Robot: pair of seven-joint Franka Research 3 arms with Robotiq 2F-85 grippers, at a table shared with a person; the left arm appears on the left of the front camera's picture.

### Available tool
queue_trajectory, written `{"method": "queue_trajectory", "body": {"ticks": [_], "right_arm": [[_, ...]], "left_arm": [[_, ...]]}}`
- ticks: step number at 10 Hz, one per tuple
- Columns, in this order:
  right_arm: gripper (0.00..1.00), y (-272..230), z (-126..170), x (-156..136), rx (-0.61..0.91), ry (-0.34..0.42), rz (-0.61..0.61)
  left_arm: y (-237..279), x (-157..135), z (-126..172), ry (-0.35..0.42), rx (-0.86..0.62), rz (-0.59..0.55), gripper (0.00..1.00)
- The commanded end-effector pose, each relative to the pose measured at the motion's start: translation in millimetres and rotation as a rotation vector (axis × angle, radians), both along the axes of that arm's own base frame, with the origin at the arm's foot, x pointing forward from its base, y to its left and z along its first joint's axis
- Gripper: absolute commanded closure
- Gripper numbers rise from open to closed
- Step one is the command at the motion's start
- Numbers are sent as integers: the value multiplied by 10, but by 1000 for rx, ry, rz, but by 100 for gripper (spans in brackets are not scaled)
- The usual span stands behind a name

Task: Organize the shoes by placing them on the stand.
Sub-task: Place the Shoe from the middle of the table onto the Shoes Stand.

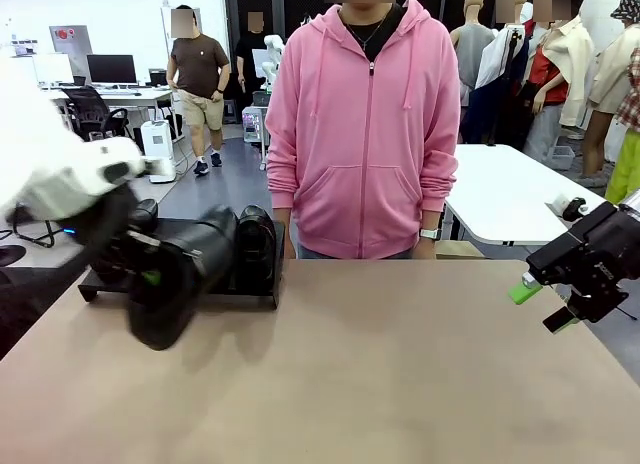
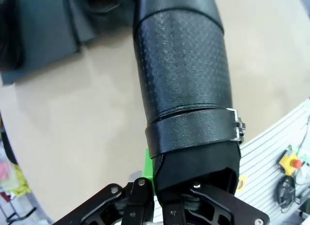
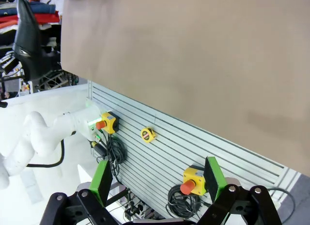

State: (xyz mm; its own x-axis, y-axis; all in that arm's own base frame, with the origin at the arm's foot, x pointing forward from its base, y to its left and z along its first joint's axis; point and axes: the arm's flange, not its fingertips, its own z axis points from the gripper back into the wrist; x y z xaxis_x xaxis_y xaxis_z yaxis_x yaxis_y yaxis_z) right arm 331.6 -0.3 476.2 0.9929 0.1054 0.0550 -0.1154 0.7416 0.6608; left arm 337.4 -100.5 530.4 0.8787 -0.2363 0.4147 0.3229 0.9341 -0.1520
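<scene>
The left gripper [image 1: 150,276], at about nine o'clock in the front view, is clamped on a black shoe [image 1: 178,284] and holds it well above the table [image 1: 400,384], close in front of the stand [image 1: 255,296]. Motion blur smears the arm and the shoe here, so the fingers themselves are hard to pick out. From the left wrist camera the held shoe [image 2: 181,79] runs from six o'clock up to twelve, its heel end wedged between the jaws; one green pad [image 2: 147,164] peeks out beside it, the other is hidden behind the leather, and the toe is cut off by the top edge.

More shoes [image 1: 256,242] sit on the stand at its right end; those farther left are masked by the arm and their count cannot be told. The stand's left part is likewise covered.

The right gripper [image 1: 545,306], at three o'clock in the front view, hangs off the table's right edge with its jaws spread wide and nothing between them. Its wrist camera shows both green pads [image 3: 100,182] well apart, with yellow button boxes [image 3: 193,179] on a slatted panel beyond.

A person in a pink hoodie [image 1: 365,134] stands at twelve o'clock, hands below the table edge.
</scene>
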Motion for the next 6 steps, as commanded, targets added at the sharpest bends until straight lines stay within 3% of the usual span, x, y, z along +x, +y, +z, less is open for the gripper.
{"method": "queue_trajectory", "body": {"ticks": [1, 2, 3, 4, 6], "right_arm": [[0, 12, 54, 18, 10, 13, -11], [0, 12, 54, 18, 10, 13, -11], [0, 12, 54, 18, 10, 13, -11], [0, 12, 54, 18, 10, 13, -11], [0, 12, 54, 18, 10, 13, -11]], "left_arm": [[649, 117, 15, 46, -36, 175, 100], [892, 72, -16, 31, -103, 289, 100], [930, -53, -25, 2, -193, 318, 100], [860, 68, -14, 42, -53, 179, 100], [860, 68, -14, 42, -53, 179, 100]]}}
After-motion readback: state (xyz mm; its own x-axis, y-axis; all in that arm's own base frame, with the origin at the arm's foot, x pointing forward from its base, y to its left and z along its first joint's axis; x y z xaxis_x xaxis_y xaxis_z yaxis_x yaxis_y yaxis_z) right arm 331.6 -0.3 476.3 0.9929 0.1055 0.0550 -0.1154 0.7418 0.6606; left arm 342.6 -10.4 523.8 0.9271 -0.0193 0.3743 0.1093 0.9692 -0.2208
